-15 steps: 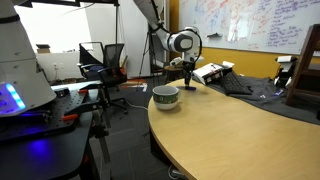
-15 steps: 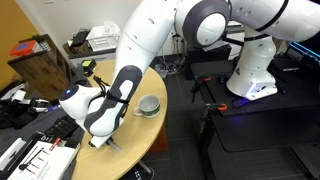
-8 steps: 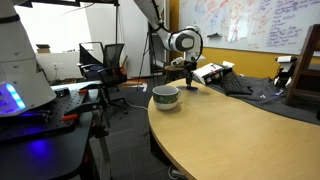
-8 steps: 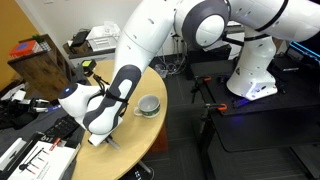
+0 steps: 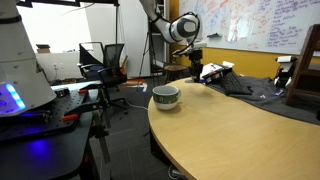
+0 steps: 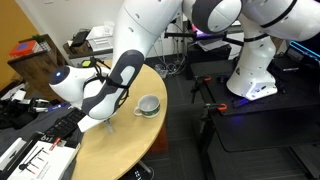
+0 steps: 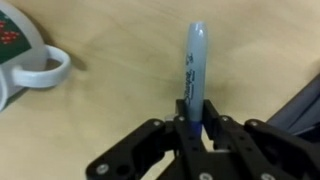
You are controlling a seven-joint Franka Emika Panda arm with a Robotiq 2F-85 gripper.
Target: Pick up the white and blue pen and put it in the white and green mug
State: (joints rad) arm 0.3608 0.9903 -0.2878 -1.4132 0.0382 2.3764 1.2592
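My gripper [image 7: 194,108] is shut on the white and blue pen [image 7: 195,60]. The pen stands out from between the jaws, above the wooden table [image 7: 110,100]. The white and green mug [image 7: 22,58] sits at the left edge of the wrist view, its handle towards the pen. In an exterior view the gripper [image 5: 193,68] hangs above the table, behind and to the right of the mug [image 5: 165,96]. The mug also shows near the table edge in an exterior view [image 6: 147,106], where the arm hides the gripper's jaws.
A dark cloth [image 5: 250,88] lies on the table beyond the gripper, with a box [image 5: 213,71] next to it. A wooden stand [image 5: 305,65] is at the far right. Office chairs [image 5: 100,60] stand past the table's curved edge.
My gripper has risen from the table with the pen in it. The mug has not moved.
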